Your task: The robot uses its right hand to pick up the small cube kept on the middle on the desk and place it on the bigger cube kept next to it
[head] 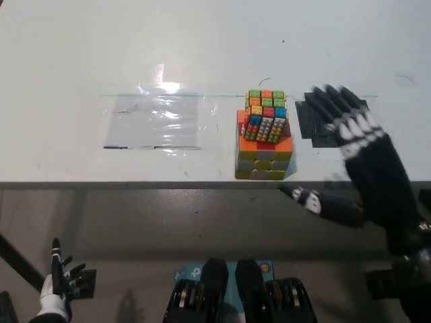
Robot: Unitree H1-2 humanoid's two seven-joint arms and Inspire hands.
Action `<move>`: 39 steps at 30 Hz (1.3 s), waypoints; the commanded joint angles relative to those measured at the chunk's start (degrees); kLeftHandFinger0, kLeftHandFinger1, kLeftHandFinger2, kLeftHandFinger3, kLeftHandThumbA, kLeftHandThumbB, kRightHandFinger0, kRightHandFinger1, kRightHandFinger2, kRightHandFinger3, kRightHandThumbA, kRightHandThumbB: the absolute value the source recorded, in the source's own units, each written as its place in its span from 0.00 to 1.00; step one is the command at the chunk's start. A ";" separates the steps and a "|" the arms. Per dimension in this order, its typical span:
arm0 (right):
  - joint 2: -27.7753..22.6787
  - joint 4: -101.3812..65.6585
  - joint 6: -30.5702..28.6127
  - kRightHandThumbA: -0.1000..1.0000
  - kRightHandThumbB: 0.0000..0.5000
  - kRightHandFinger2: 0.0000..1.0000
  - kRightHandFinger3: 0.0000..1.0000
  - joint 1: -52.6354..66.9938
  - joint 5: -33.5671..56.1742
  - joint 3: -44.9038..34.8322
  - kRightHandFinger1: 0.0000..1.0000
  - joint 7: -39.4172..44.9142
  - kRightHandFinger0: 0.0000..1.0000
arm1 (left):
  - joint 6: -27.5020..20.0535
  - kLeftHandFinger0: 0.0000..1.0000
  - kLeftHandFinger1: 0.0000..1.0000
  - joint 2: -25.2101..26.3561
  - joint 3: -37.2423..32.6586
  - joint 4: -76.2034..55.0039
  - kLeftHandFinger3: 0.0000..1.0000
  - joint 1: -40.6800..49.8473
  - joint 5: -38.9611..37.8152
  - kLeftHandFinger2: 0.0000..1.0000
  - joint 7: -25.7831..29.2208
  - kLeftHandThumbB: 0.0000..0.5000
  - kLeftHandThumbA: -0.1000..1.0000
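Observation:
A small multicoloured cube point(265, 114) rests tilted on top of the bigger cube point(264, 156), which stands near the desk's front edge. My black right hand point(350, 145) is open, fingers spread, to the right of both cubes and apart from them, holding nothing. Its thumb reaches out below the desk edge. My white left hand point(56, 282) hangs low at the bottom left, away from the desk, open with fingers apart.
The white desk point(135, 54) carries a clear plastic sheet point(153, 121) left of the cubes and a black taped patch point(316, 118) to their right, partly under my right hand.

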 commanded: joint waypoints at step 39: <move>15.79 39.69 1.18 0.78 0.27 1.00 1.00 8.14 29.67 -21.70 1.00 -8.71 1.00 | -0.66 0.68 0.68 -1.56 -0.38 -3.52 0.90 5.45 -0.70 0.78 -0.43 0.28 1.00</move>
